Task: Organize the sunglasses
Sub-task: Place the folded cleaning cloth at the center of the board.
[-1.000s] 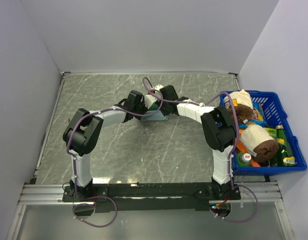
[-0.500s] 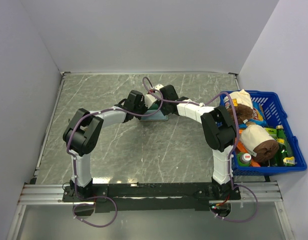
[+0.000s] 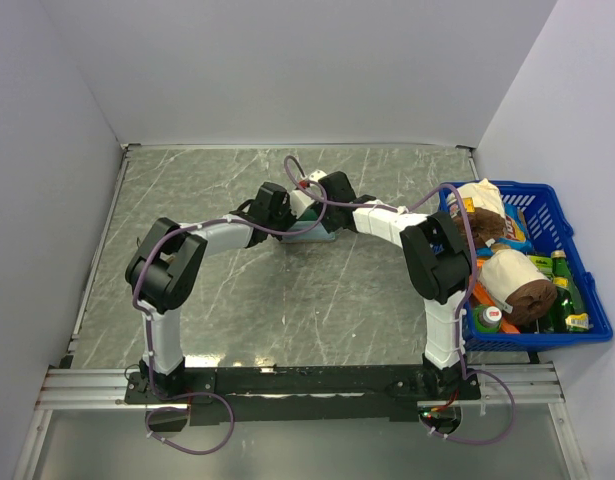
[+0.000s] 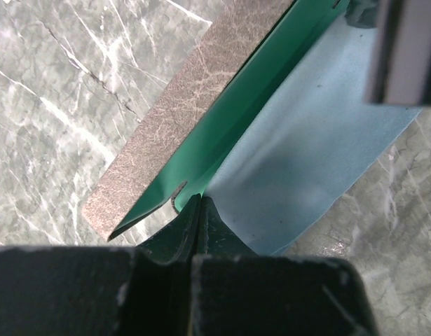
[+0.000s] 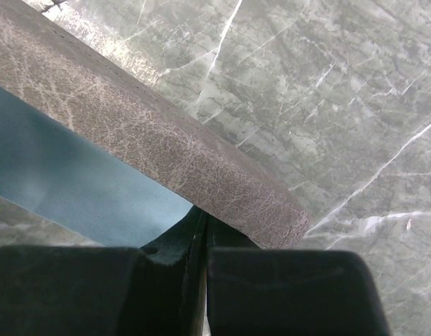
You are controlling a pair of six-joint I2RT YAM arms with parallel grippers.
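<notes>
Top external view gives us two arms. The left arm (image 3: 202, 238) and the right arm (image 3: 387, 220) bend inward until their wrists nearly touch over the far middle of one grey, white-veined, marble-look table (image 3: 237, 300). At the table's right edge sits one blue plastic lattice basket (image 3: 532, 186). It holds two pale rounded bundles (image 3: 512, 280) with brown ends, a few green bottles (image 3: 559, 270) and some bright packets.

From the left wrist we count one case (image 4: 180, 119) and one cloth (image 4: 306, 154). The case is long and flat-sided, grey-brown and crackled like old leather outside, and it is open so that its smooth green lining (image 4: 257, 91) shows. The cloth is light blue, matte and straight-edged, and it lies flat against the lining. The left gripper (image 4: 199, 213) has its two dark fingers pressed tip to tip with no gap, right where lining and cloth meet. Whether they pinch either one we cannot tell.

From the right wrist, the case's rounded outer edge crosses the picture on a slant, with the cloth on its near side. The right gripper (image 5: 203, 225) likewise has its fingers closed together, tips tucked under the case's edge beside the cloth. We cannot tell whether anything is caught there.

We cannot make out the sunglasses in any view. One thin dark curved sliver (image 4: 176, 194) shows on the lining just beside the left fingertips, and we cannot tell whether it belongs to them.
</notes>
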